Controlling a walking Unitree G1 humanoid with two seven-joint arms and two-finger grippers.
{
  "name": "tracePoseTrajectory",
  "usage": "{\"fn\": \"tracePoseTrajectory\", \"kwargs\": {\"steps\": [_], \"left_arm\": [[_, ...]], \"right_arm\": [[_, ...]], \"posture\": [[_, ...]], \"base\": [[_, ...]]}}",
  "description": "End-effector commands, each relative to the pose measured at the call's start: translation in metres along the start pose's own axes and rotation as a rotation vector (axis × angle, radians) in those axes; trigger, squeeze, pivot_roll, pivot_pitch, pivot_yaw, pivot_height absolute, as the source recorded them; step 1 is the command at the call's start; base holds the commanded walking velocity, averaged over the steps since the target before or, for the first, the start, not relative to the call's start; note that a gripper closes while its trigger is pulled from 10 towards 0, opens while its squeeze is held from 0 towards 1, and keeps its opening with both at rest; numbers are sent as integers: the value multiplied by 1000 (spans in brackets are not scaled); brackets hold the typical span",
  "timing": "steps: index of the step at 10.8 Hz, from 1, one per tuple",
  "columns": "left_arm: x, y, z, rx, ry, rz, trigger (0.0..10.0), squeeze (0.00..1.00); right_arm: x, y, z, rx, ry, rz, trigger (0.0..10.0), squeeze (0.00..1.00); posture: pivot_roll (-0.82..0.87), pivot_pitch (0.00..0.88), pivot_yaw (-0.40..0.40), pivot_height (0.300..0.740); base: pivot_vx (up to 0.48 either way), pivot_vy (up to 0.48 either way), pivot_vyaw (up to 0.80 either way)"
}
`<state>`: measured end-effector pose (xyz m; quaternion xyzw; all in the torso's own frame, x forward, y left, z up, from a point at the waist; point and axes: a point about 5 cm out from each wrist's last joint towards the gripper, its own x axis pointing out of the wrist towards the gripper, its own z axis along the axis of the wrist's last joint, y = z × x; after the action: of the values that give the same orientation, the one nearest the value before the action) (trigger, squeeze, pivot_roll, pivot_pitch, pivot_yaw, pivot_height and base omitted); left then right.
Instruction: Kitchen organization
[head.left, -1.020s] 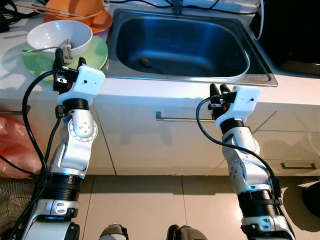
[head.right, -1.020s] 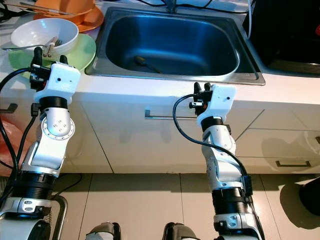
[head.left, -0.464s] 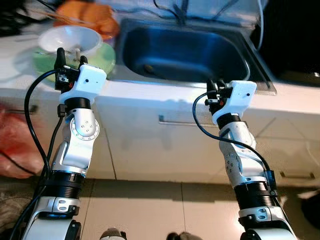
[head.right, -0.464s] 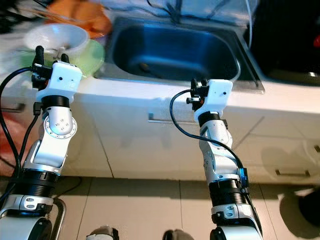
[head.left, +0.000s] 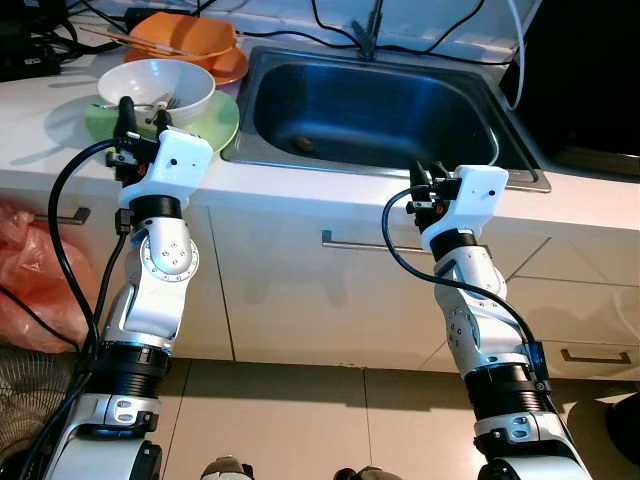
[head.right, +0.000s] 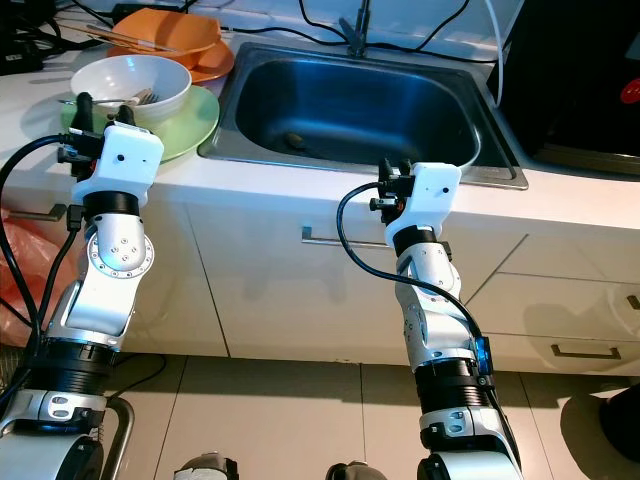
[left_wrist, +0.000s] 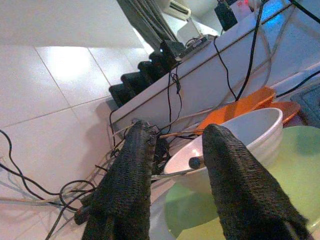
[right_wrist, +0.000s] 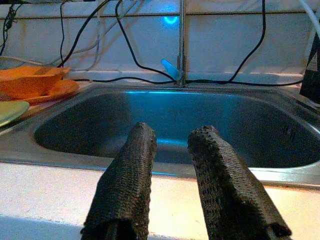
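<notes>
I'm hovering my left gripper (head.left: 140, 106), fingers apart and empty, by the bowl (head.left: 155, 88). Looks ceramic, slick and breakable, so I'm eyeing the rim. Right gripper (head.left: 427, 180) is released too.

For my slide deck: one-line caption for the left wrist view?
Left gripper, fingers open, faces a white bowl on a green plate.
</notes>
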<state>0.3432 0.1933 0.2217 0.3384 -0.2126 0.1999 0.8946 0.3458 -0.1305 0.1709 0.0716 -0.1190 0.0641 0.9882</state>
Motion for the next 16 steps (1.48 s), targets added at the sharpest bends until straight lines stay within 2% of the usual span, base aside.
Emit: {"fn": "tracePoseTrajectory", "kwargs": {"steps": [1,2,3,9,16], "left_arm": [[-4,-5,-2,-4,5,-11,39,0],[-4,-6,-3,-6,9,-13,2824,0],[-5,-7,-3,-10,13,-18,10000,0],[-6,-14,4,-60,-11,-67,10000,0],[-4,-5,14,-41,-70,-5,10000,0]], "right_arm": [[1,-3,1,5,-4,-9,10000,0],[1,-4,0,4,-3,-8,10000,0],[1,-4,0,3,-3,-8,10000,0],[1,-3,-1,5,-2,-10,10000,0],[1,-3,-2,11,3,-9,10000,0]], "posture": [[114,32,-87,740],[113,33,-88,740],[113,34,-89,740],[109,48,-90,740],[116,57,-98,740]], "base": [[0,0,0],[0,0,0],[0,0,0],[0,0,0],[460,0,0]]}}
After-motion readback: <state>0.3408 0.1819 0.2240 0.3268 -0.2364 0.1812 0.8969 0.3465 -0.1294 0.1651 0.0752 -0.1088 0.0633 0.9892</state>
